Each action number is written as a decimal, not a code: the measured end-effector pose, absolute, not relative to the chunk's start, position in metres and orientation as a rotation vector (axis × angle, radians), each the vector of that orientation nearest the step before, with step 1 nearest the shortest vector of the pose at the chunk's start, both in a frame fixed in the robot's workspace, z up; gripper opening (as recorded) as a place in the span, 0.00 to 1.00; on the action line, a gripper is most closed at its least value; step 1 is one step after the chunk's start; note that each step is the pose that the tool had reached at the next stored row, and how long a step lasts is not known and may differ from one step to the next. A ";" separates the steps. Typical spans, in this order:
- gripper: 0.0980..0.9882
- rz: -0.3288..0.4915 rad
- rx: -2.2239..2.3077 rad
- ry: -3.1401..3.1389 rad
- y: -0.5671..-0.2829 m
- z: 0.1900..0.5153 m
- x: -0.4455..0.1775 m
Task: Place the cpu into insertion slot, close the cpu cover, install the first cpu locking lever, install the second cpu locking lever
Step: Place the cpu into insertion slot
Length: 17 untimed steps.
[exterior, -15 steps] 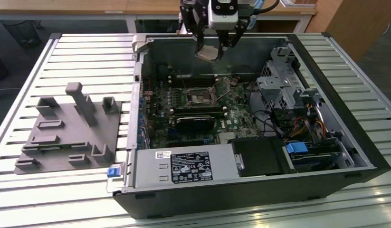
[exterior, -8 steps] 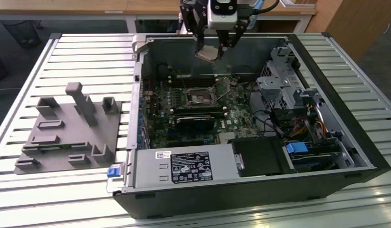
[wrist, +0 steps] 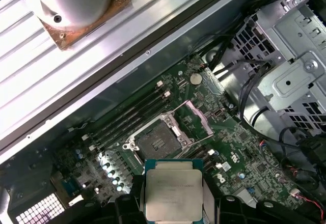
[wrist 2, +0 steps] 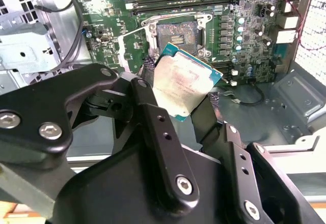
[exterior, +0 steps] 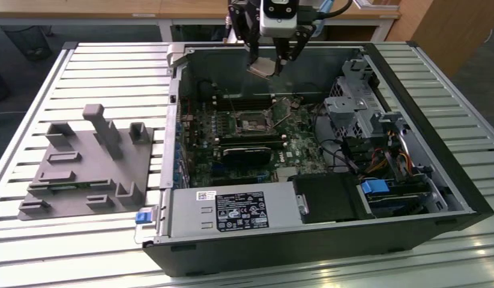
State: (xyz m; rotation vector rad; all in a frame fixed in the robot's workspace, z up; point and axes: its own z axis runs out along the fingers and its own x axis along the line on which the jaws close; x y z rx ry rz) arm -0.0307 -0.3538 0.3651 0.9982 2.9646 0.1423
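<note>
A slatted metal bench (exterior: 86, 60) stood before wooden furniture (exterior: 439, 24). A grey fixture (exterior: 86, 162) sat toward the bench edge on the exterior view's left, with an open computer case (exterior: 311, 252) beside it. Over the case's far edge the gripper (exterior: 269, 62) pinched the cpu (exterior: 263, 68) by two sides. The insertion slot (wrist: 155, 138) lay bare on the green board, its cpu cover (wrist: 198, 118) seemingly swung up beside it. Memory slots (wrist: 127, 117) and a drive cage (exterior: 351, 102) flanked the slot.

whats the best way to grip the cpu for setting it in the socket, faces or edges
By two opposite thin edges, pinched from the sides, as the gripper has it now. The cpu is a thin flat square, so an edge pinch leaves its broad faces free to settle flat into the open insertion slot, whose cpu cover is flipped aside.
</note>
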 end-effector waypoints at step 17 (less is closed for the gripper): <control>0.50 0.141 1.170 2.896 -0.354 0.365 -0.031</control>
